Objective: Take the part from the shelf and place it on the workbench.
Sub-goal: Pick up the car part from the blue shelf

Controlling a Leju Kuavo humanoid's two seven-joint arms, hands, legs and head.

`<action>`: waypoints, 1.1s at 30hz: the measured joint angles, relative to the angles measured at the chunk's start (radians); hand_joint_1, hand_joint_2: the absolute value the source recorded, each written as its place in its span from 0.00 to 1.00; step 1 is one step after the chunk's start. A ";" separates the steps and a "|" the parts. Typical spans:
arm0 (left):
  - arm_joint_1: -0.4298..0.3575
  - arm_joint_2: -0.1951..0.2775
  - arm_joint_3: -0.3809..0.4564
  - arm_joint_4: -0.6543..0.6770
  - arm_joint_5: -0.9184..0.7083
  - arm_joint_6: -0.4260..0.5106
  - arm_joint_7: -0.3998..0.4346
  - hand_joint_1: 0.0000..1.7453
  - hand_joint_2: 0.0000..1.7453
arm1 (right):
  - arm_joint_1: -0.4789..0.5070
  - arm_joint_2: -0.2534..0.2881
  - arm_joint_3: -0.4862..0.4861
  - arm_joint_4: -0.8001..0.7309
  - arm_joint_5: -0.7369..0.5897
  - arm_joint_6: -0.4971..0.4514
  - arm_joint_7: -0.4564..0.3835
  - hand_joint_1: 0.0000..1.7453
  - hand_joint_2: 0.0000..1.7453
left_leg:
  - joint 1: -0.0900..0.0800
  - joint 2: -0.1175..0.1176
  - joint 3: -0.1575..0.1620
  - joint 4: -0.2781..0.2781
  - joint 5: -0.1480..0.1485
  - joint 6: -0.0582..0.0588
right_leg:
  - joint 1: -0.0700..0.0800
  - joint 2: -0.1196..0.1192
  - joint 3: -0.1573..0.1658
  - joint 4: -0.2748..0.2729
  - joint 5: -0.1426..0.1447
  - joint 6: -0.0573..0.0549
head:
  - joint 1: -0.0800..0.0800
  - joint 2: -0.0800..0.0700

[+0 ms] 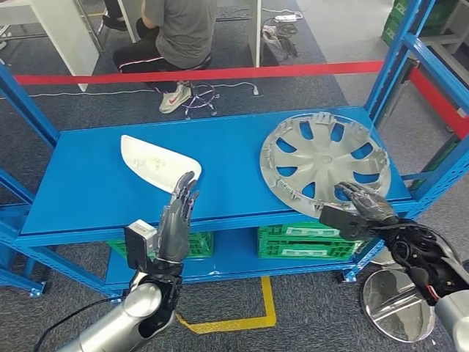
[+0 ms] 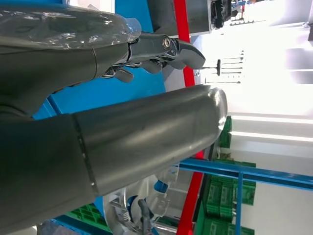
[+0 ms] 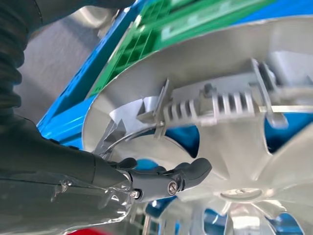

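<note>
Two robot hands are hovering spread and empty: the right robot hand is reaching over the hubcap's near rim, the left robot hand is waiting upright. It should be hooking fingers under that rim before lifting off the shelf.

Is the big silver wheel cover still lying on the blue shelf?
Yes. The head view shows the silver wheel cover lying flat on the blue shelf, with the right robot hand at its near edge.

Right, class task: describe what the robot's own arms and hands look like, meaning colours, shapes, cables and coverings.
Both arms are smooth silver tubes ending in dark wrists. The left hand is dark grey metal with slim jointed fingers, and a small pale boxy module sits at its wrist. The right hand is equally dark, with black cables bundled behind it. Up close, a clear plastic film covers the hands, and the fingers show screw pivots.
</note>
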 joint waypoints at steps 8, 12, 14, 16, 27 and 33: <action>0.012 -0.008 0.000 0.002 0.024 -0.004 -0.016 0.00 0.00 | 0.051 0.000 0.021 0.000 0.099 -0.113 0.052 0.00 1.00 | 0.004 0.001 0.009 -0.001 -0.002 -0.001 | 0.003 0.001 0.011 -0.006 0.000 0.000 | 0.000 0.000; 0.017 -0.012 0.000 0.005 0.034 -0.002 -0.021 0.00 0.00 | 0.064 0.000 0.026 0.000 0.164 -0.148 0.065 0.00 1.00 | 0.007 0.001 0.011 -0.001 -0.002 -0.001 | 0.006 0.001 0.015 -0.010 0.000 0.000 | 0.001 0.000; 0.022 -0.015 0.000 0.007 0.037 0.003 -0.023 0.00 0.00 | 0.071 0.000 0.027 0.000 0.195 -0.168 0.073 0.00 1.00 | 0.007 0.001 0.011 -0.001 -0.002 -0.001 | 0.007 0.001 0.016 -0.011 0.000 0.000 | 0.001 0.000; 0.027 -0.016 0.000 0.008 0.038 0.005 -0.025 0.00 0.00 | 0.074 0.000 0.028 0.000 0.216 -0.178 0.079 0.00 1.00 | 0.007 0.001 0.011 -0.001 -0.002 -0.001 | 0.007 0.001 0.016 -0.011 0.000 0.000 | 0.001 0.000; 0.037 -0.019 0.000 0.011 0.039 0.007 -0.026 0.00 0.00 | 0.084 -0.001 0.022 0.000 0.232 -0.187 0.075 0.54 1.00 | 0.007 0.001 0.012 -0.001 -0.003 0.000 | 0.007 0.001 0.019 -0.014 0.000 0.001 | 0.001 0.000; 0.038 -0.020 0.000 0.011 0.038 0.002 -0.026 0.00 0.00 | 0.086 -0.002 0.010 -0.003 0.234 -0.184 0.069 1.00 1.00 | 0.007 0.001 0.014 -0.001 -0.003 0.000 | 0.007 0.002 0.020 -0.014 0.000 0.001 | 0.001 0.000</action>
